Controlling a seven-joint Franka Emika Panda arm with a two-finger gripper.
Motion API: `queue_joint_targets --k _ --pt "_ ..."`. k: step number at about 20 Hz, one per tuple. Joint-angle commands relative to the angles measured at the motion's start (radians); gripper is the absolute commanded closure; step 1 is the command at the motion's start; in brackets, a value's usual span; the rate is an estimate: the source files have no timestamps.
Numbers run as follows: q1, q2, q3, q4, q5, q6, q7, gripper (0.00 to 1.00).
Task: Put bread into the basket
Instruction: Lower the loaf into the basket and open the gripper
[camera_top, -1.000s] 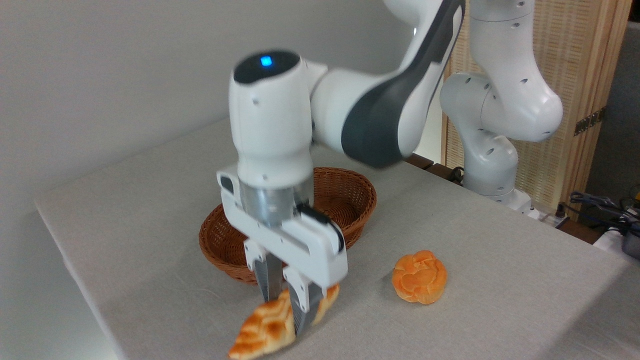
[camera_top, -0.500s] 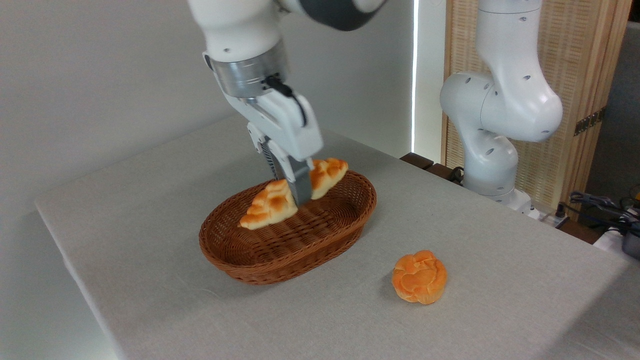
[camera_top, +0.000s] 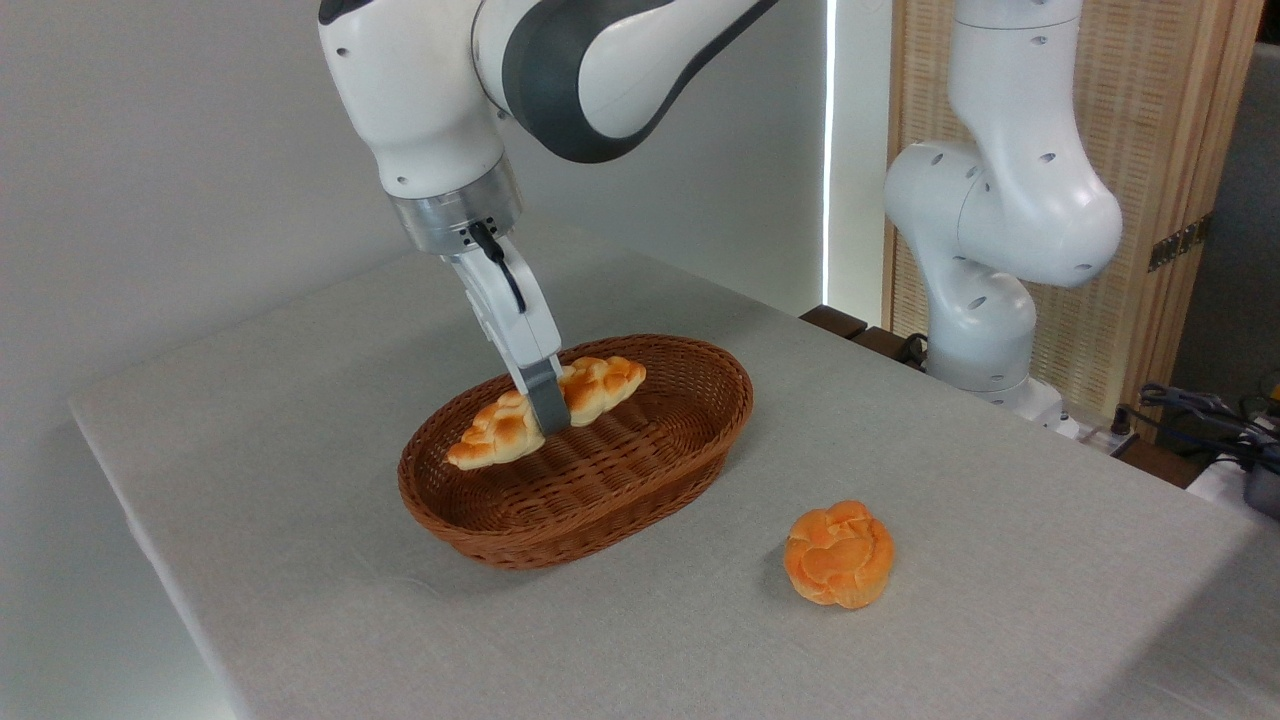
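The braided golden-brown bread (camera_top: 600, 385) hangs lengthwise inside the oval brown wicker basket (camera_top: 690, 465), low over its floor, its left tip near the left inner wall. My gripper (camera_top: 548, 408) reaches down from above and is shut on the loaf's middle. One grey finger (camera_top: 546, 400) shows in front of the loaf; the other is hidden behind it. Whether the loaf touches the basket floor I cannot tell.
A round orange flower-shaped bun (camera_top: 838, 555) lies on the grey tablecloth to the right of the basket, toward the front. The arm's white base (camera_top: 985, 250) stands at the table's back right edge, before a wooden screen. Cables lie at far right.
The gripper has carried the bread from the table's front edge up and back over the basket, then lowered it into the basket and turned it flatter.
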Motion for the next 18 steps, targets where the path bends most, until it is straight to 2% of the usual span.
queue_joint_targets --k 1,13,16,18 --pt "-0.004 -0.011 0.003 -0.016 -0.002 0.037 -0.001 0.00" --pt "0.005 -0.037 0.015 0.016 0.001 0.032 0.012 0.00" --pt "0.054 -0.075 0.019 0.072 0.077 0.023 0.001 0.00" --pt "0.096 -0.078 0.022 0.123 0.066 0.000 -0.014 0.00"
